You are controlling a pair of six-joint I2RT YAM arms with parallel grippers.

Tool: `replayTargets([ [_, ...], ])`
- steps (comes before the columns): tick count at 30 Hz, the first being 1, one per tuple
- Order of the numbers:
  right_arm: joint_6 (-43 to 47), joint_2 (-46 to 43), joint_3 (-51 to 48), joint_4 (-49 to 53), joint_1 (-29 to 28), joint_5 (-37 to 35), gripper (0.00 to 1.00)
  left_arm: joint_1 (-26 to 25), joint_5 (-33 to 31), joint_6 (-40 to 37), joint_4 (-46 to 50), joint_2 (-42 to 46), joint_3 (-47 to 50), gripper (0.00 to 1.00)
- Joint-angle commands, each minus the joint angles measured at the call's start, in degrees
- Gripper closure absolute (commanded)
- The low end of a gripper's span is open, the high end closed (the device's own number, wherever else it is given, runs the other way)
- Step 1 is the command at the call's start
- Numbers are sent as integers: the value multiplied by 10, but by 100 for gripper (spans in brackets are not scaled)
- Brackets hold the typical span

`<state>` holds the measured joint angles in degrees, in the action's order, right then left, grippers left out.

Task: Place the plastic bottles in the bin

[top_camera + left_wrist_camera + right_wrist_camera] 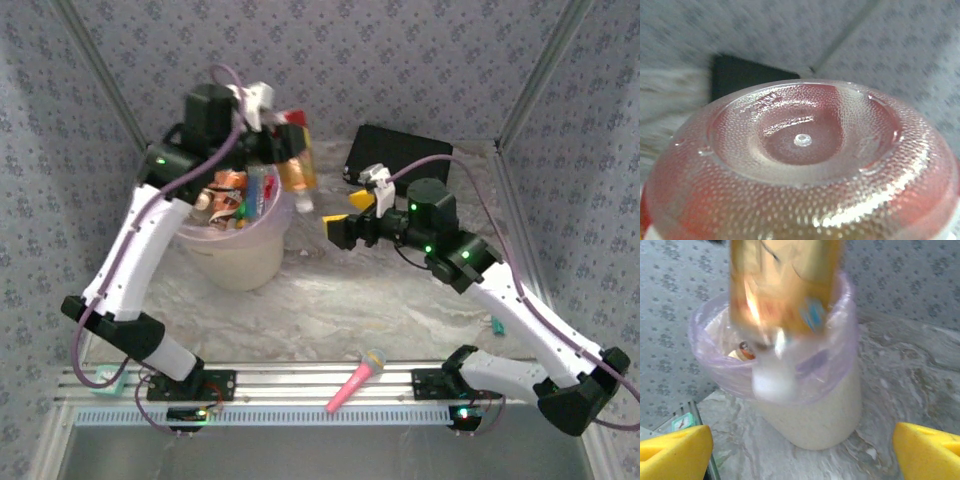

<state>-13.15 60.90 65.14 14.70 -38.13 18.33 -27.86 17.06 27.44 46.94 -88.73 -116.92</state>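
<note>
The left claw [283, 150] appears clenched on the base of an orange-brown bottle [296, 175] hanging cap-down beneath it, over the rim of the bin [240, 262]; the right claw [338, 226] stands released alongside. Dropped here, it may strike the rim and fall outside. Its label is blurred, unreadable.

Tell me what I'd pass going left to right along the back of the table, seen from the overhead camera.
First the pink bucket → the orange bottle hanging cap-down by its rim → the black case.
</note>
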Motion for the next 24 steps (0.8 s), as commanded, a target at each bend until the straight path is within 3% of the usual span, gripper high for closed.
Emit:
replayTargets([
  [1,22,-23,15,89,11,-45,7,76,-29,-94,151,-8,-111,56],
  [5,22,-46,-32,109,20,-68,7,143,-133,-168,295,-47,-223,61],
  [11,13,-71,-72,118,42,-62,8,193,-253,-221,361,-68,-224,67],
  [20,7,-85,-90,116,59,-54,8,203,-334,-256,422,-120,-214,70],
  [24,6,-87,-93,115,64,-56,8,203,-325,-257,436,-126,-193,70],
])
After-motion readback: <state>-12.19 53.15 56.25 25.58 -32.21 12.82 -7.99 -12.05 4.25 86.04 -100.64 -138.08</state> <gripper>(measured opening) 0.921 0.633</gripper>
